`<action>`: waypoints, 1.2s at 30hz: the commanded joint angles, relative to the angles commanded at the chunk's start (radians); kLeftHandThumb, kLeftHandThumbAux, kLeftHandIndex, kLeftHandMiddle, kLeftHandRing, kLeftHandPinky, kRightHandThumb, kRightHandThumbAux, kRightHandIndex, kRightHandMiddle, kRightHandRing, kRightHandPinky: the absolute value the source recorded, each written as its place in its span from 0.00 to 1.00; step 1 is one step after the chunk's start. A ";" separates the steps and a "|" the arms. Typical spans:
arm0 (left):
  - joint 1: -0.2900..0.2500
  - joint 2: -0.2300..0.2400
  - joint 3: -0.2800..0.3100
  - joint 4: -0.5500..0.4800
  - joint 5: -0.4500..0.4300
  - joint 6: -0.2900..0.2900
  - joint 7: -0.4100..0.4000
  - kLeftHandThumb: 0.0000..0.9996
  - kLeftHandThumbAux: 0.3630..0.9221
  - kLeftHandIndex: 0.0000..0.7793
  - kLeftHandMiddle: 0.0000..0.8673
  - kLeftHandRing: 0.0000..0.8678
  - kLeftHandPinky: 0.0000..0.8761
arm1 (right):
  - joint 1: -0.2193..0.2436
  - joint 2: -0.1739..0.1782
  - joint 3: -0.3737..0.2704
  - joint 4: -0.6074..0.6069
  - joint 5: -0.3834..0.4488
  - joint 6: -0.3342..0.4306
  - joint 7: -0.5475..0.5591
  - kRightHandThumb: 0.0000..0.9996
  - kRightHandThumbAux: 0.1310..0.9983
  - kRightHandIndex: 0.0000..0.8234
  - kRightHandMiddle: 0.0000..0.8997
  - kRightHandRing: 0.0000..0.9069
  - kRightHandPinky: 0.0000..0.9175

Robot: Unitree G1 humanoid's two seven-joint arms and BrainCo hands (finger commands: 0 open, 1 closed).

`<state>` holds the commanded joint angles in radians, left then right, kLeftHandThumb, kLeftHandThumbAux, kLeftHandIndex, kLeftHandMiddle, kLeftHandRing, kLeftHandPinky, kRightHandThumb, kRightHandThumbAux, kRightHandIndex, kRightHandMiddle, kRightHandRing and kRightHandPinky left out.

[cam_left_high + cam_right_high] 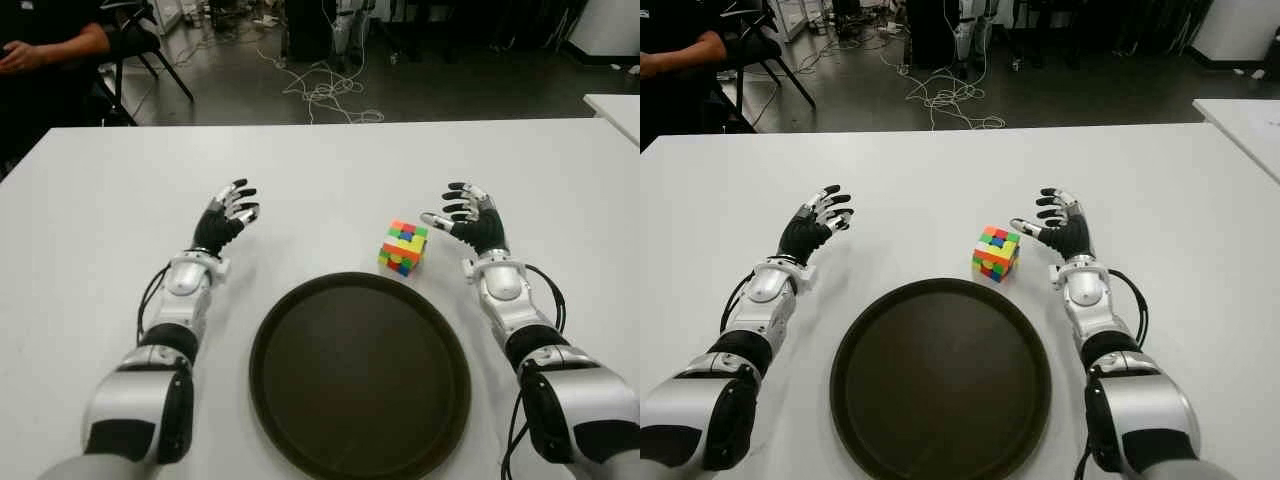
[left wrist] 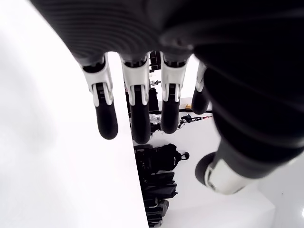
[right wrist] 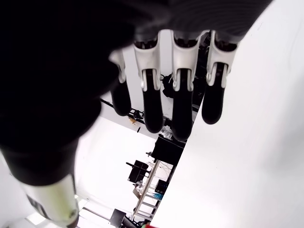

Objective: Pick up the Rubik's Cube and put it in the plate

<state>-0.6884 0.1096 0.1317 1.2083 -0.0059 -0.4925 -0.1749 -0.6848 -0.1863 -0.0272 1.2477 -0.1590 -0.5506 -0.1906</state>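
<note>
The Rubik's Cube (image 1: 403, 247) stands on the white table (image 1: 330, 170), just beyond the far right rim of the round dark plate (image 1: 300, 310). My right hand (image 1: 468, 222) is a short way to the right of the cube, fingers spread and holding nothing; its thumb points toward the cube without touching it. My left hand (image 1: 228, 215) shows on the left side of the table, well left of the cube, fingers also spread and empty. In the right wrist view the fingers (image 3: 182, 114) hang relaxed mostly against the room beyond the table's edge.
A person's arm (image 1: 50, 50) and a chair (image 1: 140, 40) are beyond the table's far left corner. Cables (image 1: 325, 90) lie on the floor past the far edge. Another white table (image 1: 615, 105) edge shows at the far right.
</note>
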 joint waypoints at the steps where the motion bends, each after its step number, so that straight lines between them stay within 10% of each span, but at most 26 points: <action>1: 0.000 0.000 0.000 0.000 0.000 0.000 0.000 0.23 0.63 0.16 0.22 0.25 0.28 | -0.001 0.000 -0.001 0.000 0.002 0.002 0.002 0.05 0.73 0.33 0.37 0.39 0.38; 36: 0.003 0.004 0.000 -0.002 0.002 -0.009 -0.006 0.21 0.59 0.16 0.23 0.25 0.28 | -0.001 0.007 -0.004 -0.004 0.006 0.022 -0.002 0.07 0.74 0.32 0.37 0.38 0.35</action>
<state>-0.6857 0.1137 0.1314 1.2063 -0.0042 -0.5018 -0.1810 -0.6862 -0.1794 -0.0312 1.2441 -0.1533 -0.5289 -0.1928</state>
